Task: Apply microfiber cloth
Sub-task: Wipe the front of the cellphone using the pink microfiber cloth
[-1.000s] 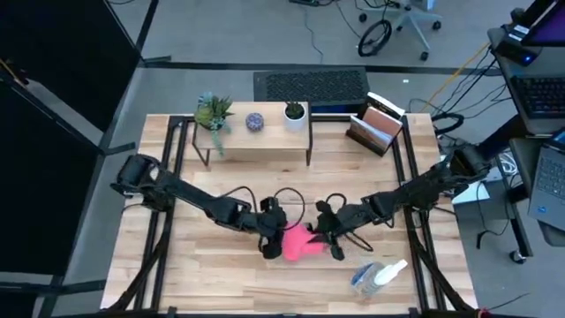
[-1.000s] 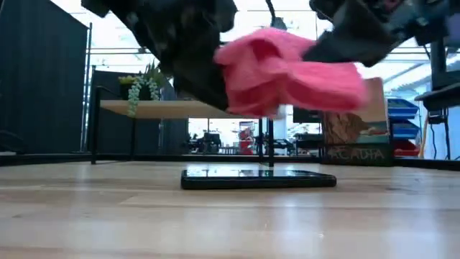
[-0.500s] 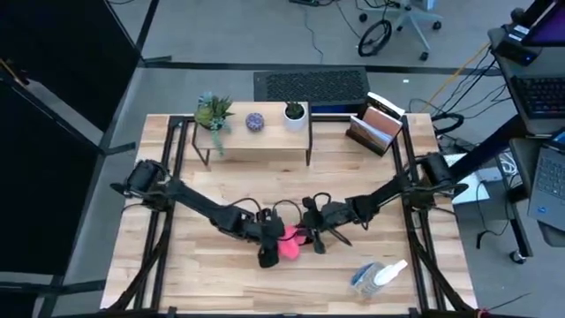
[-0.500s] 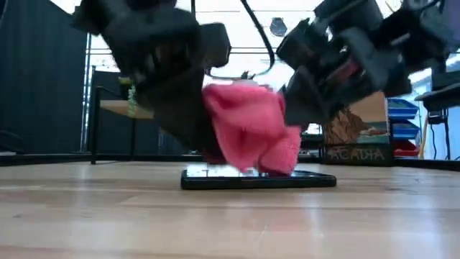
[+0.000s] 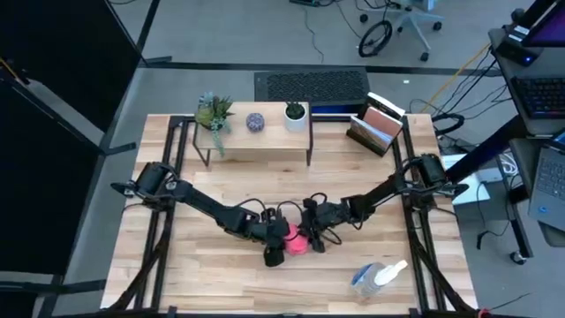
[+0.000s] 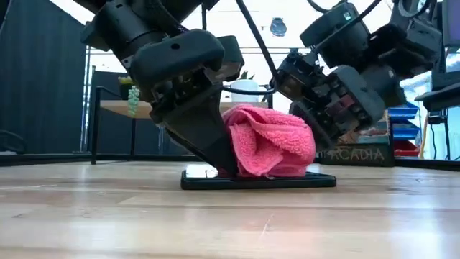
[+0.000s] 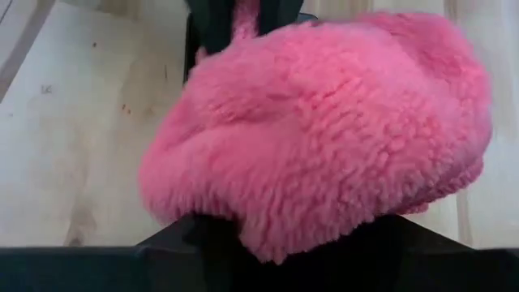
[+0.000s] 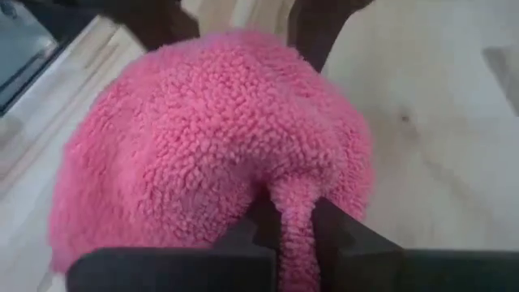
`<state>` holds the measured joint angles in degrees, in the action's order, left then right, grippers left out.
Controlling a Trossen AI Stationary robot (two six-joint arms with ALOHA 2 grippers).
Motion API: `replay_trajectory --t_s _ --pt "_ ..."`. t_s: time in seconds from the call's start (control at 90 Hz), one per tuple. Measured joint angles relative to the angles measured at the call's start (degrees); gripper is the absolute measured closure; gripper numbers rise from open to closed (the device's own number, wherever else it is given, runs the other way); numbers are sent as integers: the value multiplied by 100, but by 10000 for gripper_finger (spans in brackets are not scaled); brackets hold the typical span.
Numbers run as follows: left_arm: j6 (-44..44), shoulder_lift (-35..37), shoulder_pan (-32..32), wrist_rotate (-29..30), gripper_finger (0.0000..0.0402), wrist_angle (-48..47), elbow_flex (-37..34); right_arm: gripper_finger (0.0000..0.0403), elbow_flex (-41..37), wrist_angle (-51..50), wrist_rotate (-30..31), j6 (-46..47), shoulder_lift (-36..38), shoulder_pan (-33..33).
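The microfiber cloth (image 6: pixel 269 144), bright pink and bunched into a ball, rests with its underside on a black smartphone (image 6: pixel 302 180) that lies flat on the wooden table. In the high view the cloth (image 5: pixel 300 241) sits mid-table, toward the near edge. My left gripper (image 5: pixel 275 247) is shut on its left side. My right gripper (image 5: pixel 312 237) is shut on its right side. The cloth fills both wrist views, and most of the phone's top is hidden under it. My left gripper holds the left side of the bunched cloth (image 6: pixel 236 140) between its two fingers (image 7: pixel 199 243), in several layers. The fingers slant down from the table's left, their ends at the phone's top. The bunch bulges out past them and rests on the phone. My right gripper pinches a narrow raised fold on the cloth's right side (image 8: pixel 293 203) between its two fingers (image 8: pixel 243 237). It comes slanting down from the table's right. The rest of the cloth swells out beyond the fingers and sits on the phone.
A clear spray bottle with blue liquid (image 5: pixel 378 276) lies near the table's front right. A low shelf with small plants (image 5: pixel 252 132) stands at the back, and a box of cards (image 5: pixel 378 128) at the back right. Bare wood lies to the left and in front.
Both grippers have come down and drawn together over the phone. The cloth, a second ago stretched between them and clear above the phone, has been gathered into a ball and now sits on the phone's top. Both grippers have kept hold.
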<state>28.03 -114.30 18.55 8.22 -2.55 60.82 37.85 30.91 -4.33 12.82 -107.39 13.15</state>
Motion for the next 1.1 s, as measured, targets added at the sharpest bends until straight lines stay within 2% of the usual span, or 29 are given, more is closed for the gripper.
replay_trajectory --t_s 0.344,0.456,0.578,0.733,0.822,0.933,1.1 --pt "0 0 -2 10 237 4 -2 399 -57 -3077 -15 -218 1452 11" --pt "1 0 -2 23 237 39 -9 399 -86 -3481 4 -167 1949 11" --pt "0 -6 -7 32 237 132 -11 399 -79 -2978 116 -151 2433 111" --pt "-46 292 -15 -31 237 -109 31 399 -71 -1518 316 -201 2597 205" --pt "-131 592 -15 -83 237 -371 9 399 -58 -709 309 -305 2384 203" --pt "-106 1076 -3 -58 237 -976 12 399 -55 -496 292 -308 2025 199" --pt "-109 1405 62 698 237 -1855 24 398 -58 -75 314 -394 1219 166"
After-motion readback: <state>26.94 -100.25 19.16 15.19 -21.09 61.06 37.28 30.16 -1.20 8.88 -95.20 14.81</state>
